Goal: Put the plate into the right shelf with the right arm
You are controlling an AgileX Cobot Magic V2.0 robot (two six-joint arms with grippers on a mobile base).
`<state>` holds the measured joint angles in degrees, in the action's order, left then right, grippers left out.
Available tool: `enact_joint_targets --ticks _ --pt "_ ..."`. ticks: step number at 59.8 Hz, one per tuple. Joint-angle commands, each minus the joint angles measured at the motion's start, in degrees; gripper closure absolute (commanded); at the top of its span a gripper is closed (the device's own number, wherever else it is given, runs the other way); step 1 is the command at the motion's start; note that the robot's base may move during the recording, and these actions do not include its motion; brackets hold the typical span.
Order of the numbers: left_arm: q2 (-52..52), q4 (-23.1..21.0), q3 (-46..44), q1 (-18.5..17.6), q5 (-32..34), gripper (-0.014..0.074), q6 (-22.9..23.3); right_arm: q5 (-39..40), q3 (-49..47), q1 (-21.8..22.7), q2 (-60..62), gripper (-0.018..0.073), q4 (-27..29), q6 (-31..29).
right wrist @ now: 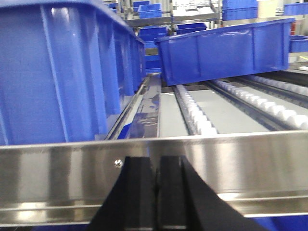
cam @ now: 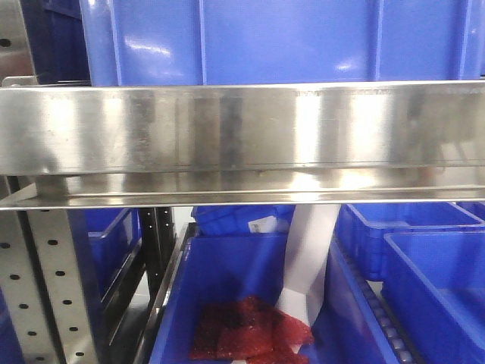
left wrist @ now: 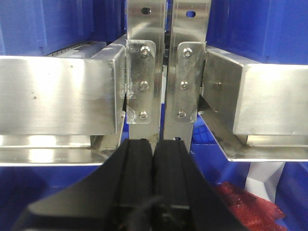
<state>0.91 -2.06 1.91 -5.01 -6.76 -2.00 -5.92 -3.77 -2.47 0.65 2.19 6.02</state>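
Observation:
The plate is out of view in every frame. In the right wrist view my right gripper [right wrist: 157, 160] is shut with nothing between its black fingers. It sits just before the shiny steel front lip of the right shelf [right wrist: 236, 159], tips level with the lip's upper half. My left gripper [left wrist: 153, 142] is also shut and empty. It points at the two perforated steel uprights [left wrist: 166, 57] between the left shelf lip [left wrist: 57, 94] and the right shelf lip [left wrist: 274, 101]. Neither gripper shows in the front view, which the broad steel lip [cam: 242, 129] fills.
A big blue bin [right wrist: 57, 72] stands on the shelf's left side. A second blue bin [right wrist: 226, 50] sits tilted farther back over white roller tracks [right wrist: 197, 118]. Below the lip are more blue bins [cam: 424, 265], one holding red packets [cam: 242, 330] and a white sheet [cam: 307, 265].

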Motion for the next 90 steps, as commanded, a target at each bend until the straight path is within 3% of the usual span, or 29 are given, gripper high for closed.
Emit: enact_joint_targets --ticks 1,12,33,90 --pt "0.4 -0.3 0.5 -0.4 5.0 0.0643 0.2 8.0 0.9 -0.6 0.7 0.0503 -0.7 0.2" --pt "0.4 -0.3 0.5 -0.4 5.0 0.0643 0.2 13.4 5.1 -0.6 0.7 0.0503 -0.7 0.2" --pt "0.4 -0.3 0.5 -0.4 5.0 0.0643 0.2 8.4 5.0 -0.2 0.7 0.0503 -0.7 0.1" --pt "0.4 -0.3 0.5 -0.4 5.0 0.0643 0.2 8.9 5.0 -0.2 0.7 0.0503 -0.6 -2.4"
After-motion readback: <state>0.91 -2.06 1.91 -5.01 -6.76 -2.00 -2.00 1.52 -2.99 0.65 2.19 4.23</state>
